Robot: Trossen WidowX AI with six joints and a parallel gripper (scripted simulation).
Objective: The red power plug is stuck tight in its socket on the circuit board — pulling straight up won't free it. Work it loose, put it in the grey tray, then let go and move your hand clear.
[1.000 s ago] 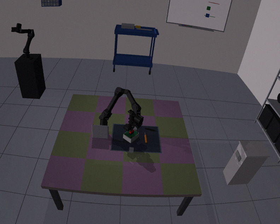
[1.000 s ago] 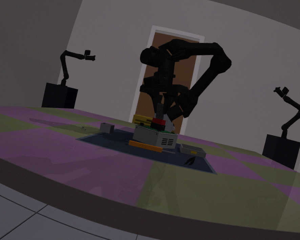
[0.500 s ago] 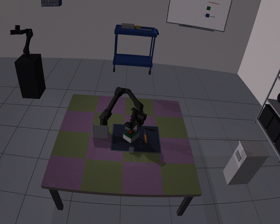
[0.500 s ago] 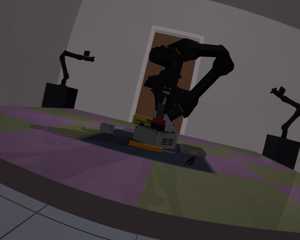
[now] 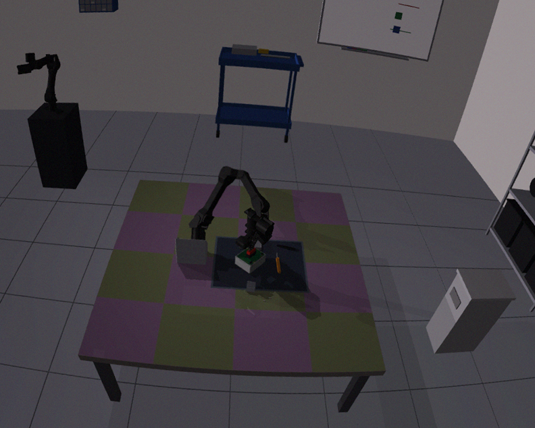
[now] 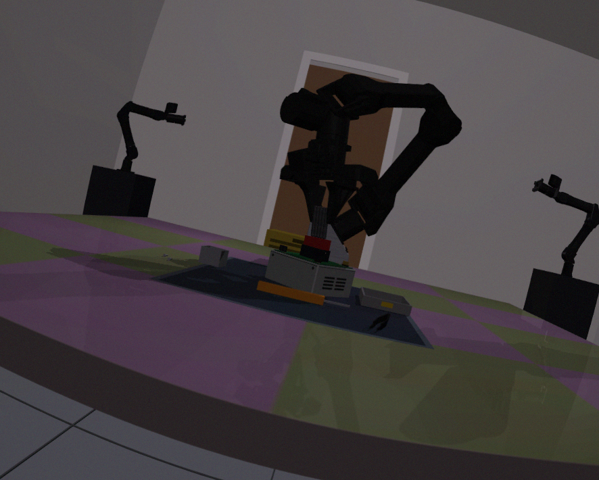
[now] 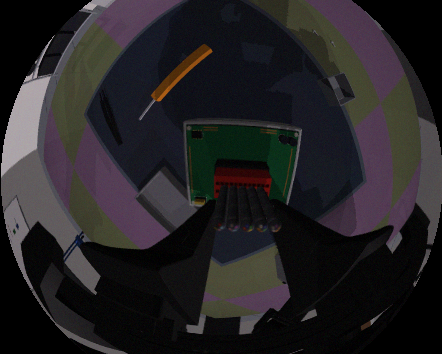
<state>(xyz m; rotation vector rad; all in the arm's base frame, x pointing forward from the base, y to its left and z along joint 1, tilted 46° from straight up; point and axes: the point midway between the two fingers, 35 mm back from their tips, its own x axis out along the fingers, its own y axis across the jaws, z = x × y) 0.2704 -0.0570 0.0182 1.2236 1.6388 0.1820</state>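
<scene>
The top view looks steeply down from high above one side of the table [image 5: 196, 351] [image 6: 149, 360], taking in the whole tabletop and the room beyond. The exterior view sits low, close to the table edge, tilted, facing across the top toward a door [image 6: 372, 124]. The wrist view is nearest, facing down past the gripper [image 5: 248, 243] [image 6: 322, 205] [image 7: 245, 220]. All three share the circuit board [image 5: 258, 258] [image 6: 293, 255] [image 7: 245, 145].
</scene>
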